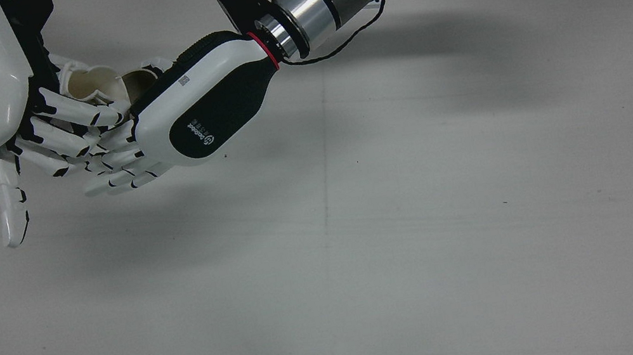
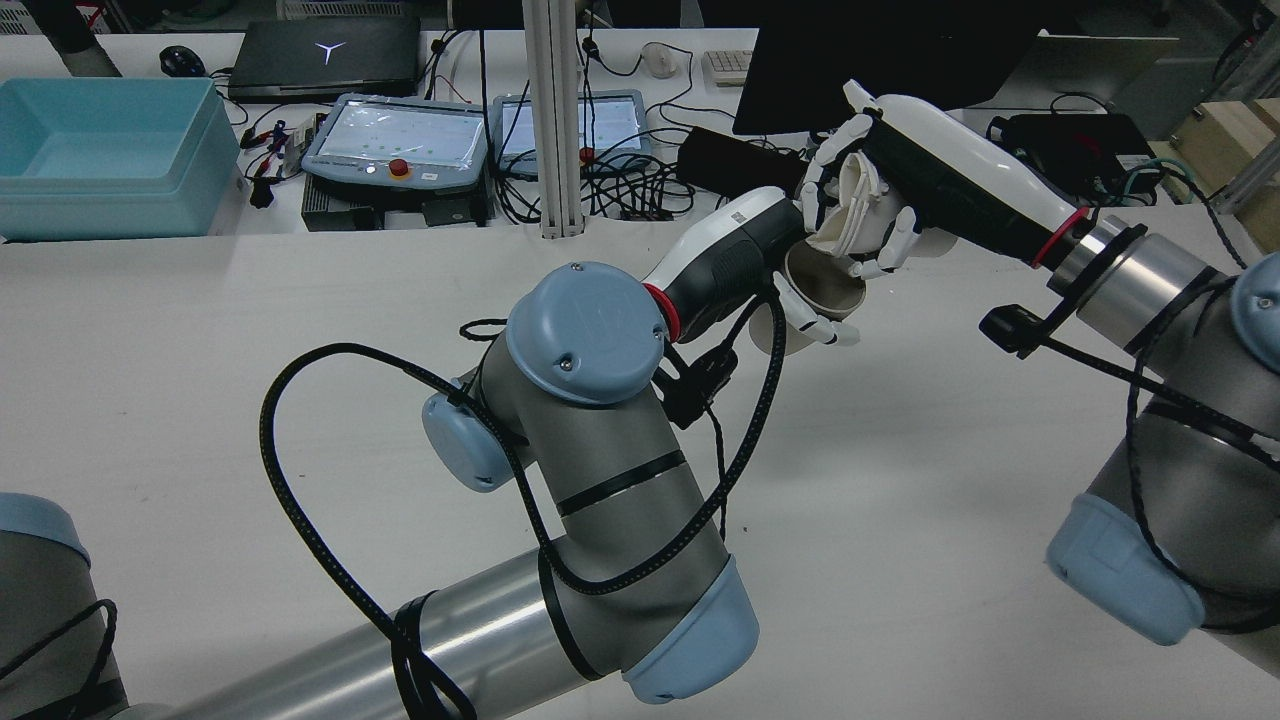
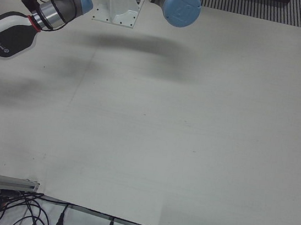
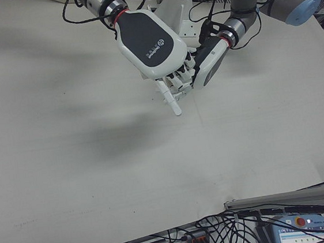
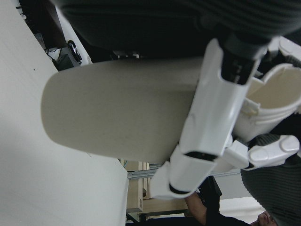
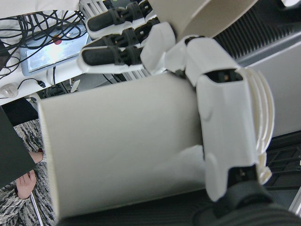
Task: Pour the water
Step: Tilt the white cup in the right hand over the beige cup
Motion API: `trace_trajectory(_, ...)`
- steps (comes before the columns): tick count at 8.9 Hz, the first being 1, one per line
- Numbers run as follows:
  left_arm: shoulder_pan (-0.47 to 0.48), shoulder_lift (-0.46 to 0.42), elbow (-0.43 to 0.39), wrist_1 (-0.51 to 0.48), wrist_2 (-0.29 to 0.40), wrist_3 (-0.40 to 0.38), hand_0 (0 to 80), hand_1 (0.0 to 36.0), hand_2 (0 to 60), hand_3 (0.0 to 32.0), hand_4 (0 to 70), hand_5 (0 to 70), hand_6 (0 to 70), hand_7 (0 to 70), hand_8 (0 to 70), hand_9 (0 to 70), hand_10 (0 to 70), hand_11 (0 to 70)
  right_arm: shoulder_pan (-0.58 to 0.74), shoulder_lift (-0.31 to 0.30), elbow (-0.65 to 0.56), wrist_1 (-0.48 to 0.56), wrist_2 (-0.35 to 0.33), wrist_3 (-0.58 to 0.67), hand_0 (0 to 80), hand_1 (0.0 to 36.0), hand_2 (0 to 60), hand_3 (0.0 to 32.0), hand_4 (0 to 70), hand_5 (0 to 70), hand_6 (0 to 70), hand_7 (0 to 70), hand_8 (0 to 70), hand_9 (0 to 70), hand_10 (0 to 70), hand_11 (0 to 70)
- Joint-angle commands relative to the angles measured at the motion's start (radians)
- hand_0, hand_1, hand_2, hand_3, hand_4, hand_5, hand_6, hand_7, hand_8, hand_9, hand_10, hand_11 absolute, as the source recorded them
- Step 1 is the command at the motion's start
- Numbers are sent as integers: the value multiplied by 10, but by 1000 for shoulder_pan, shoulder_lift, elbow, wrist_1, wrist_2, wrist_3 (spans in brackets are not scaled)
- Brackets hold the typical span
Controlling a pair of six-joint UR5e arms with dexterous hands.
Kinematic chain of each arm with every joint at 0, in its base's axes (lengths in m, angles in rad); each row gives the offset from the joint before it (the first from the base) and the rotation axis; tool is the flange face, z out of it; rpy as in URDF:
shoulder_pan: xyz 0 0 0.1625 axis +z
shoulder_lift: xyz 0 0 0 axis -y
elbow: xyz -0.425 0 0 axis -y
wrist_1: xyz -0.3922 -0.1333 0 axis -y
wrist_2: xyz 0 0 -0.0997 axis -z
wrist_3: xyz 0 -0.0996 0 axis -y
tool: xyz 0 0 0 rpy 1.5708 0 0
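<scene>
Two cups meet above the table: the right hand (image 2: pixel 905 190) clasps a tilted cup (image 2: pixel 850 210) over the left hand's (image 2: pixel 735 262) cup (image 2: pixel 822 290).

The wide, matte white worktable (image 1: pixel 426 217) is mostly bare, with a faint seam running down its middle. Only the white arm mounting plate (image 3: pixel 117 9) sits bolted on it at the robot's edge.
</scene>
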Motion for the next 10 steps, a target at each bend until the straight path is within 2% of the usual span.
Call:
trace_trajectory(1, 1, -8, -3, -3, 8, 15, 800, 360, 600, 0, 621, 700, 248, 208, 136, 87, 73, 143, -10, 13, 5, -5, 16, -7, 800, 360, 600, 0, 679, 268, 700, 700, 496, 654, 0, 0)
trace_trajectory(2, 1, -4, -6, -12, 8, 12, 800, 360, 600, 0, 620, 700, 247, 206, 136, 87, 74, 144, -9, 13, 13, -4, 17, -2, 800, 360, 600, 0, 668, 267, 700, 700, 496, 654, 0, 0)
trace_trajectory(3, 0, 2, -9, -17, 10, 10, 800, 360, 600, 0, 614, 700, 243, 204, 136, 87, 74, 144, -9, 13, 39, -4, 32, -2, 800, 360, 569, 0, 592, 267, 700, 700, 495, 646, 0, 0)
trace_trajectory(5, -12, 5, -9, -34, 11, 9, 800, 360, 600, 0, 613, 700, 238, 201, 137, 88, 76, 148, 5, 0, 90, -4, 37, -1, 800, 360, 526, 0, 513, 273, 700, 700, 509, 657, 0, 19)
trace_trajectory(6, -14, 19, -13, -43, 23, 9, 800, 360, 600, 0, 618, 700, 236, 199, 138, 89, 77, 148, 36, -13, 109, -4, 34, 10, 800, 360, 546, 0, 516, 274, 700, 700, 512, 661, 0, 25)
trace_trajectory(7, -19, 47, -27, -50, 28, 6, 800, 360, 600, 0, 617, 700, 233, 198, 137, 88, 77, 149, 78, -24, 119, -4, 26, 40, 800, 360, 550, 0, 507, 273, 700, 700, 508, 654, 0, 24)
trace_trajectory(9, -32, 93, -73, -47, 30, -20, 800, 360, 600, 0, 612, 700, 226, 194, 135, 85, 77, 149, 134, -61, 116, 1, 29, 125, 800, 360, 517, 0, 434, 271, 700, 700, 507, 652, 22, 75)
trace_trajectory(10, -36, 119, -122, -38, 37, -22, 800, 360, 600, 0, 619, 700, 224, 191, 134, 84, 76, 147, 166, -87, 111, 7, 31, 145, 800, 360, 511, 0, 396, 268, 700, 700, 511, 656, 41, 101)
